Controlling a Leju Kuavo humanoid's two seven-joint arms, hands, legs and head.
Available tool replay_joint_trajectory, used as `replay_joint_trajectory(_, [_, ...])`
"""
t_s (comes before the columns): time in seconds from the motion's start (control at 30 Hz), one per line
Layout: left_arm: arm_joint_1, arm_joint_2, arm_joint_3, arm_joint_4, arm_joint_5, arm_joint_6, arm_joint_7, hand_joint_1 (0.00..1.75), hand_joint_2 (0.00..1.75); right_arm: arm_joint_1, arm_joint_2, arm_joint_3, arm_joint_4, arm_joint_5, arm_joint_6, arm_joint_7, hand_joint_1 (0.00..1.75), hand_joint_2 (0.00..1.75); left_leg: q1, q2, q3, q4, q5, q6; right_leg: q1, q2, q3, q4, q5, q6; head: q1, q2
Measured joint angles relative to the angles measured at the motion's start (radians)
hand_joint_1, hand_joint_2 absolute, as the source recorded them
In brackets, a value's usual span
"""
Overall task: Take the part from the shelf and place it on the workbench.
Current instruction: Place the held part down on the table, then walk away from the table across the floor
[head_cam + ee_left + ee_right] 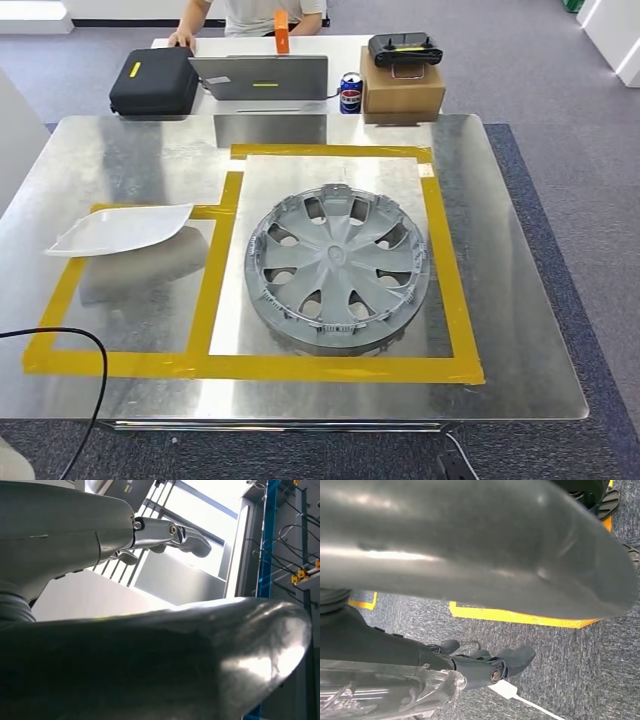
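A grey wheel cover (336,267) lies flat on the metal workbench (513,300), inside the large square of yellow tape. A white translucent part (121,230) lies in the smaller taped square to its left. In the left wrist view my left hand (166,532) has its fingers stretched out, the thumb apart, and nothing between them. My right hand (490,665) hangs over grey carpet with fingers straight and the thumb apart, holding nothing. A clear plastic piece (376,695) shows beside the back of that hand; I cannot tell what it is.
Behind the workbench a second table holds a black case (153,82), a laptop (260,76), a can (351,93) and a cardboard box (402,88) with a controller (404,48) on top. A person (264,12) sits there. A black cable (83,400) hangs at the near left corner.
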Motion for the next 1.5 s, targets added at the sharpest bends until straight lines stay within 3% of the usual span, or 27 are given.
replay_joint_trajectory(0.13, [0.01, 0.011, 0.02, 0.009, 0.001, -0.01, -0.026, 0.0, 0.0, 0.0, 0.0, 0.0, 0.0, -0.008, 0.006, -0.007, 0.0, 0.0, 0.0, 0.0, 0.0, 0.0, -0.001, -0.001, 0.0, 0.001, 0.0, 0.0, 0.0, 0.0, 0.0, 0.0])
replay_joint_trajectory(0.23, [0.042, 0.051, 0.08, 0.037, 0.026, -0.052, -0.059, 0.0, 0.0, 0.01, -0.001, 0.0, 0.0, -0.021, 0.017, -0.026, 0.0, 0.0, 0.0, 0.002, 0.002, 0.0, -0.004, -0.002, 0.0, 0.004, 0.001, 0.001, -0.001, -0.001, 0.0, 0.0])
replay_joint_trajectory(0.4, [0.11, 0.126, 0.313, 0.155, -0.082, -0.106, -0.061, 0.0, 0.0, 0.047, -0.016, -0.003, 0.0, -0.037, 0.045, -0.067, 0.0, 0.0, 0.001, 0.003, 0.005, 0.0, -0.007, -0.003, 0.001, 0.004, 0.001, 0.003, -0.007, -0.002, 0.0, 0.0])
replay_joint_trajectory(0.5, [0.148, 0.138, 0.454, 0.202, -0.149, -0.064, -0.061, 0.0, 0.0, 0.062, -0.03, -0.004, 0.0, -0.027, 0.053, -0.077, 0.0, 0.0, 0.001, 0.003, 0.005, 0.0, -0.008, -0.004, 0.002, 0.003, 0.002, 0.003, -0.011, -0.003, 0.0, 0.0])
replay_joint_trajectory(0.63, [0.188, 0.139, 0.545, 0.24, -0.097, -0.027, -0.061, 0.0, 0.0, 0.072, -0.042, -0.004, 0.0, -0.01, 0.057, -0.085, 0.0, 0.0, 0.001, 0.001, 0.006, 0.0, -0.011, -0.002, 0.001, 0.002, 0.004, 0.003, -0.014, -0.006, 0.0, 0.0])
replay_joint_trajectory(0.93, [0.268, 0.1, 0.607, 0.287, -0.109, 0.107, -0.061, 0.0, 0.0, 0.088, -0.058, 0.0, -0.003, 0.043, 0.059, -0.082, 0.0, 0.0, 0.001, 0.001, 0.01, 0.0, -0.013, 0.0, 0.001, 0.002, 0.009, 0.003, -0.016, -0.004, 0.0, 0.0])
replay_joint_trajectory(1.17, [0.284, 0.074, 0.614, 0.324, -0.179, 0.138, -0.061, 0.0, 0.0, 0.094, -0.06, -0.002, -0.007, 0.038, 0.059, -0.087, 0.0, 0.0, 0.001, 0.001, 0.011, 0.0, -0.014, 0.0, 0.001, 0.002, 0.01, 0.002, -0.017, -0.003, 0.0, 0.0])
replay_joint_trajectory(1.3, [0.28, 0.073, 0.613, 0.338, -0.266, 0.179, -0.062, 0.0, 0.0, 0.096, -0.059, -0.008, -0.008, 0.023, 0.056, -0.091, 0.0, 0.0, 0.002, 0.003, 0.022, -0.012, 0.0, 0.02, -0.002, 0.0, 0.017, -0.004, -0.011, 0.018, -0.001, 0.0])
replay_joint_trajectory(1.37, [0.285, 0.059, 0.599, 0.337, -0.325, 0.207, -0.062, 0.0, 0.0, 0.099, -0.06, -0.022, -0.008, -0.001, 0.05, -0.105, 0.0, 0.0, 0.008, 0.007, 0.029, -0.027, 0.013, 0.024, -0.002, -0.005, 0.003, 0.05, -0.067, 0.023, 0.001, 0.0])
replay_joint_trajectory(1.43, [0.309, 0.019, 0.557, 0.332, -0.395, 0.229, -0.062, 0.0, 0.0, 0.105, -0.06, -0.05, -0.01, -0.038, 0.047, -0.123, 0.0, 0.0, 0.01, 0.011, 0.027, -0.03, 0.018, 0.025, -0.006, -0.011, -0.031, 0.18, -0.163, 0.029, 0.001, 0.0])
replay_joint_trajectory(1.5, [0.337, -0.033, 0.497, 0.329, -0.446, 0.249, -0.062, 0.0, 0.0, 0.113, -0.061, -0.084, -0.013, -0.068, 0.052, -0.13, 0.0, 0.0, 0.013, 0.013, 0.018, -0.029, 0.024, 0.021, -0.011, -0.013, -0.04, 0.277, -0.221, 0.038, 0.001, 0.0])
